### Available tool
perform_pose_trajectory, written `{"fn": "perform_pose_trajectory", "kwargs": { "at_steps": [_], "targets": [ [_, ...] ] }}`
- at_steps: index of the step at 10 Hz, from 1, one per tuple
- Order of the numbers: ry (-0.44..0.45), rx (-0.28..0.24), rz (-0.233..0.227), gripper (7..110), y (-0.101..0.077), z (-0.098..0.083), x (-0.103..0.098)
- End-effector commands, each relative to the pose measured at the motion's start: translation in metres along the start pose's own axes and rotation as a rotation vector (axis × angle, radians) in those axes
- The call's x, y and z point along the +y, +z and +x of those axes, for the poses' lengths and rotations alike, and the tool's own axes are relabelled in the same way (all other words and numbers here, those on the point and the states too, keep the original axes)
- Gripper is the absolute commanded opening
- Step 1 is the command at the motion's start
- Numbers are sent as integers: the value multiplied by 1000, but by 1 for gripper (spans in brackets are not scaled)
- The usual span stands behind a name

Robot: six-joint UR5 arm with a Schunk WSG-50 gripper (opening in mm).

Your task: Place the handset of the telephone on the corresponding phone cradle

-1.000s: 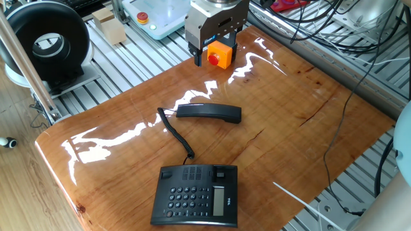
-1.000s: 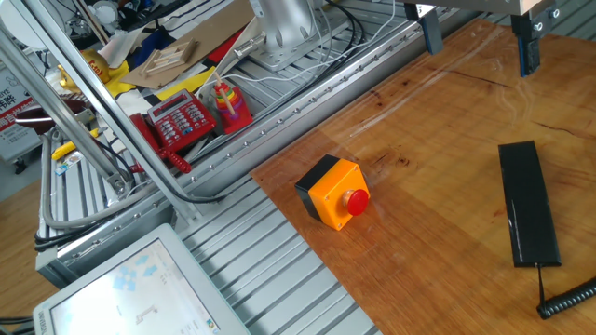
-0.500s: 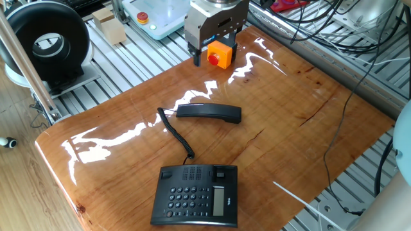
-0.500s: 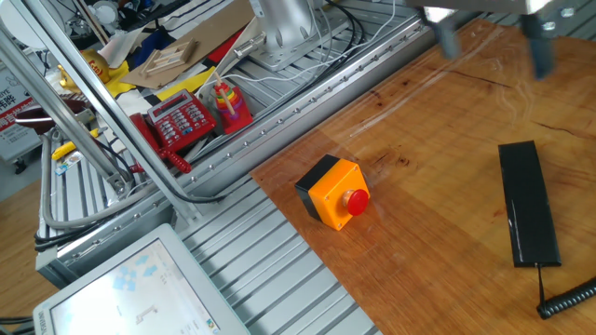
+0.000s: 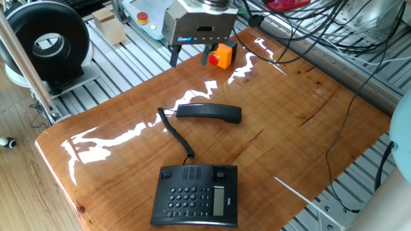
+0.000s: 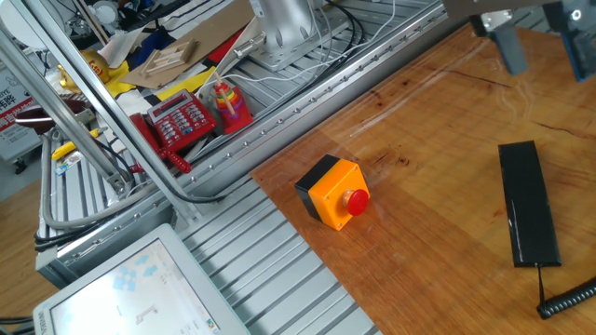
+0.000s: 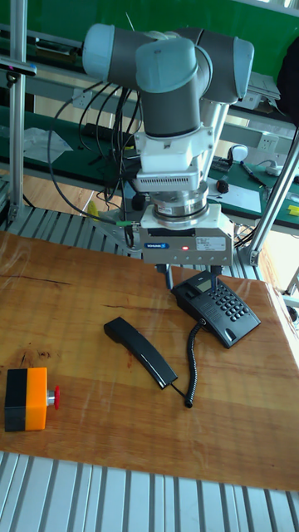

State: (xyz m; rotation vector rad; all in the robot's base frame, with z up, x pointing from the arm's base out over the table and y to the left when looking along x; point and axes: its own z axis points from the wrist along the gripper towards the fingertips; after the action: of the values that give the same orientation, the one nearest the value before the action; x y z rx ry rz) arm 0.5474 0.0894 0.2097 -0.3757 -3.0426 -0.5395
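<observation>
Black handset [image 5: 209, 113] flat on wooden table [image 5: 308, 141], off telephone [image 5: 196, 195], cradle [image 5: 200, 172] bare; gripper [image 5: 201, 56] above far edge, fingers apart, empty | other fixed view: handset [image 6: 528, 204] lies beside orange button box [image 6: 332, 192] | tall view: gripper [image 7: 191, 277] hangs over table above handset [image 7: 139, 351] and telephone [image 7: 216, 308].

The end effector [image 5: 202, 54] has turned about its axis, its open fingers [image 5: 173, 56] now spread wider across one fixed view.
</observation>
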Motion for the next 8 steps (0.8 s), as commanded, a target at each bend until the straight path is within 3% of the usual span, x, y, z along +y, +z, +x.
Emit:
{"fn": "perform_pose_trajectory", "kwargs": {
  "at_steps": [1,3,7,8],
  "targets": [
    [12,5,22,7,-5,2,-4],
    [7,4,57,7,-6,2,-13],
    [14,10,39,7,-6,3,-12],
    [6,3,58,7,-8,2,-16]
  ]
}}
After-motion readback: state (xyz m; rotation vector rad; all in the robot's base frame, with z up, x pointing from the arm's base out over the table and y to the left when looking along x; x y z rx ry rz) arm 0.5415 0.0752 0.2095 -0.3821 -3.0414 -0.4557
